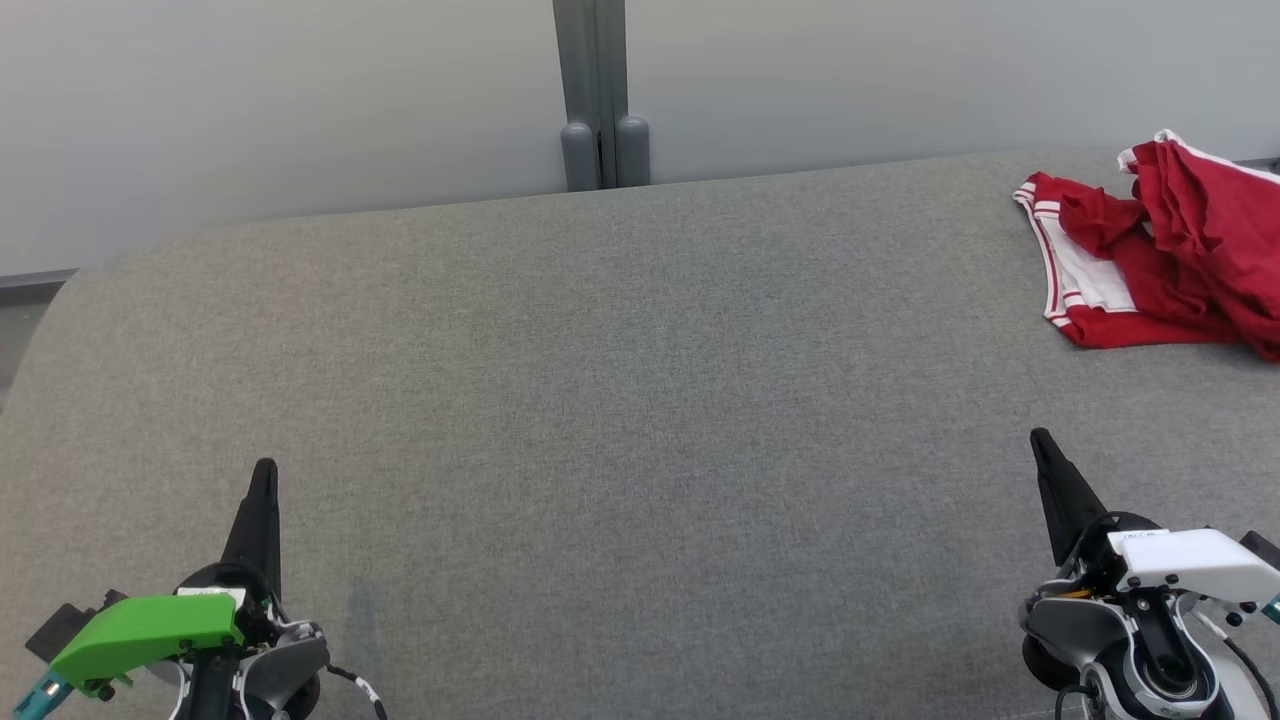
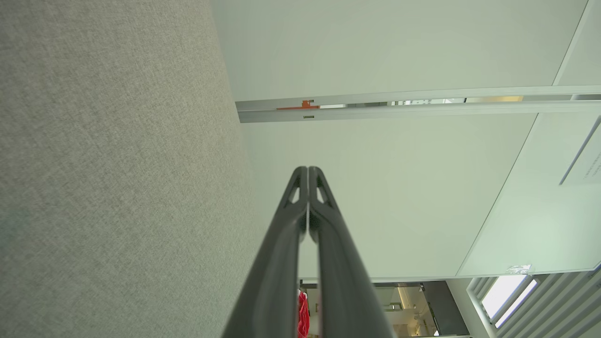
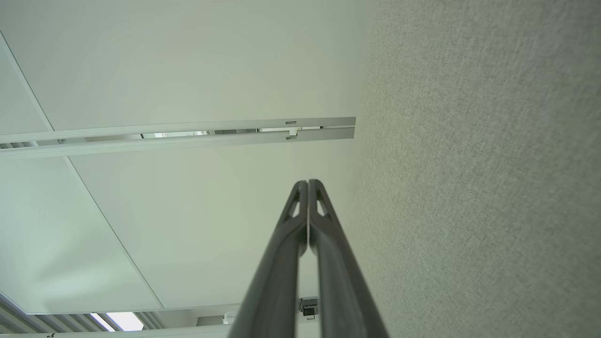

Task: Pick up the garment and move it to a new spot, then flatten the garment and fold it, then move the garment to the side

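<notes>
A crumpled red garment (image 1: 1160,250) with white stripes and trim lies at the far right of the grey fabric table (image 1: 620,400), partly cut off by the picture's right edge. My left gripper (image 1: 264,470) rests near the front left, shut and empty, far from the garment. My right gripper (image 1: 1040,438) sits at the front right, also shut and empty, well in front of the garment. In the left wrist view the left gripper (image 2: 308,169) has its fingertips pressed together, and a sliver of red garment (image 2: 303,314) shows between the fingers lower down. The right gripper (image 3: 308,182) in its own wrist view is likewise closed.
A pale wall with a grey vertical post (image 1: 598,95) stands behind the table's far edge. The table's rounded left corner (image 1: 60,300) falls away at the left.
</notes>
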